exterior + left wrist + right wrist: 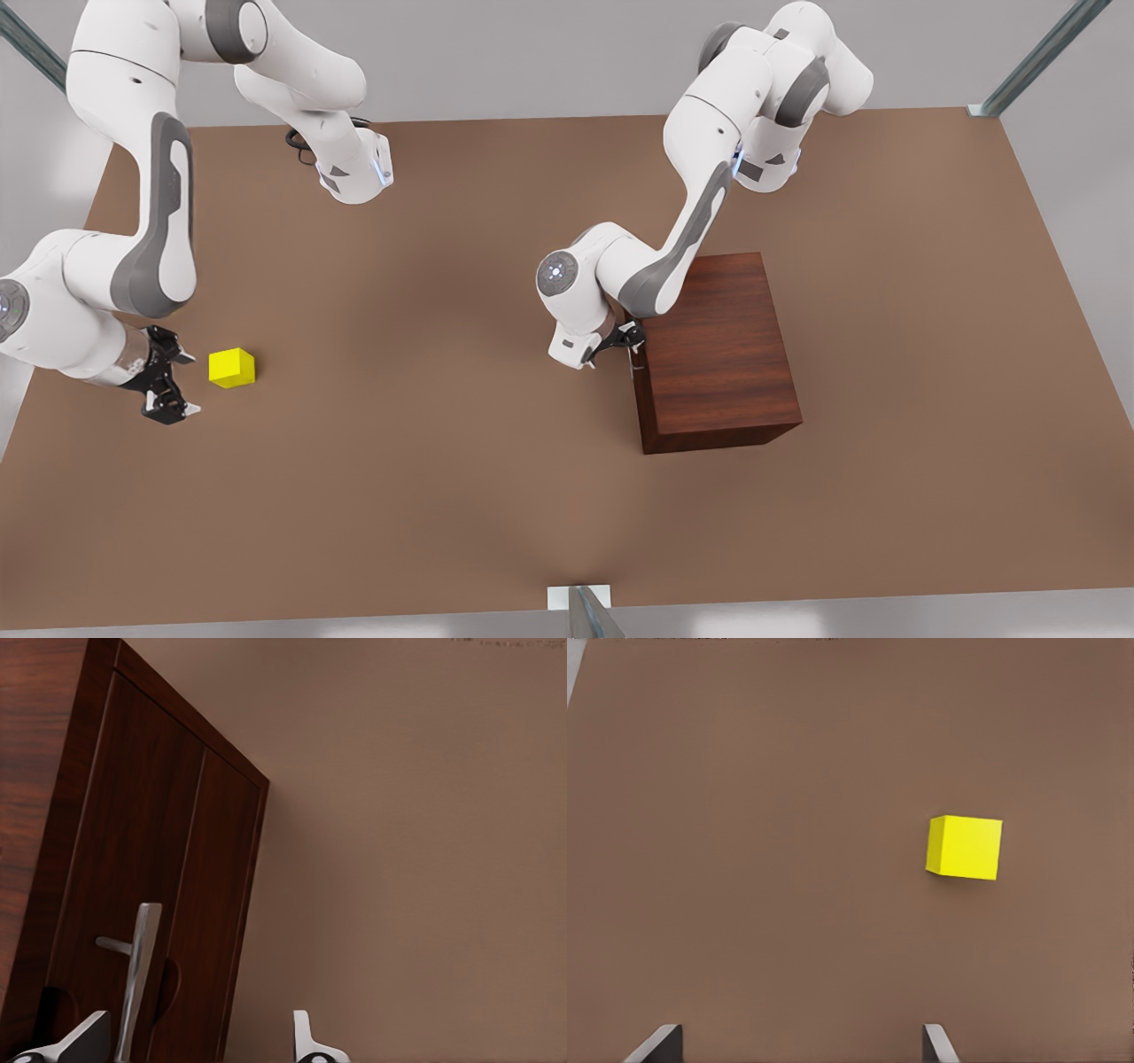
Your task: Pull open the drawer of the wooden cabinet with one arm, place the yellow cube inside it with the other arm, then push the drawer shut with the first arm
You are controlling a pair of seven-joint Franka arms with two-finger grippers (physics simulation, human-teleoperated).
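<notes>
The wooden cabinet (719, 354) stands on the table toward the front view's right. Its drawer (155, 859) sits flush in the face on the front view's left side, with the silver bar handle (137, 979) on it. My left gripper (631, 342) is up against that face, open; the handle lies between the fingers (306, 1041), closer to one of them, and my left gripper (195, 1047) is not closed on it. The yellow cube (232, 367) (965, 847) rests on the table at the front view's left. My right gripper (183, 383) (799, 1045) hovers open just beside it, not touching.
The brown table (443, 496) stretches wide between cube and cabinet. Metal frame posts stand at the back corners (1036, 58), and a small bracket (580, 602) sits at the middle of the near edge. The arms' bases are at the far side.
</notes>
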